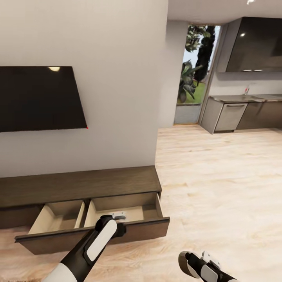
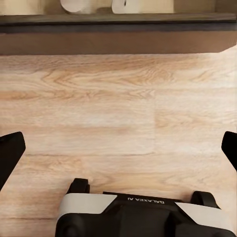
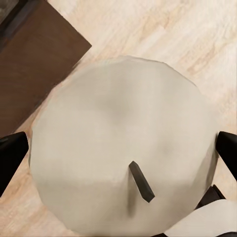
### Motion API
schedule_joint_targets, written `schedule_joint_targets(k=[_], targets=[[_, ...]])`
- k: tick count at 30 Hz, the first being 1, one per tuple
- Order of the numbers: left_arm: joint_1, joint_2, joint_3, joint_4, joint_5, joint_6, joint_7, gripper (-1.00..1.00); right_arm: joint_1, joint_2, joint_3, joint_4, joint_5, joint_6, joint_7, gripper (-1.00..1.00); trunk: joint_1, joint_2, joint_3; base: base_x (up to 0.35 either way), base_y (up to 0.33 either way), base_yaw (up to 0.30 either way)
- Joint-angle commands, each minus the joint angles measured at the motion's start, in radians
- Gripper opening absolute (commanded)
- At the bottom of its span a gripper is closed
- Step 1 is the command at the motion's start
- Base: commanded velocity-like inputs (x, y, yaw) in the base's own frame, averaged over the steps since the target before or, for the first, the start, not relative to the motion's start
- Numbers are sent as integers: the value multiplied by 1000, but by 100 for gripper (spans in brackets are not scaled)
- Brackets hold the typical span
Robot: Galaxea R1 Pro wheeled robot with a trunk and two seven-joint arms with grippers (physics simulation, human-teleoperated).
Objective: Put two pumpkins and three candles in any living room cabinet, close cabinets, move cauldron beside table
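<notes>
One candle (image 3: 123, 148) sits clamped in the right end effector (image 3: 118, 153); carry it over the open drawer (image 1: 129, 209), lower, release. Left end effector (image 2: 118, 148) gapes wide.

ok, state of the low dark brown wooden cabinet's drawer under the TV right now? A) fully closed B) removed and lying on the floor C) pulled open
C: in the head view the low dark brown wooden cabinet's drawer juts out over the floor, its pale inner compartments exposed, with the left pincer above it.
</notes>
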Motion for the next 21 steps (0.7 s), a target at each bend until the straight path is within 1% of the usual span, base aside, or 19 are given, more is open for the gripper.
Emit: schedule_joint_targets(k=[1,6,8,14,21], targets=[[-1,0,-2,-1,10,0,10,100,0,0,8,-2,-10,-2,-4,-100,1,-1,-1,158,0,276],[-1,0,-2,-1,10,1,10,100,0,0,8,-2,-10,-2,-3,-100,1,-1,-1,73,1,282],[-1,0,-2,-1,11,0,10,100,0,-1,8,-2,-10,-2,-3,-100,1,-1,-1,136,38,174],[-1,0,4,-2,10,0,11,100,0,-1,8,-2,-11,-2,-3,-100,1,-1,-1,122,10,34],[-1,1,9,-3,10,1,10,100,0,-1,11,-6,-6,0,0,-100,-26,48,20,16,1,3]])
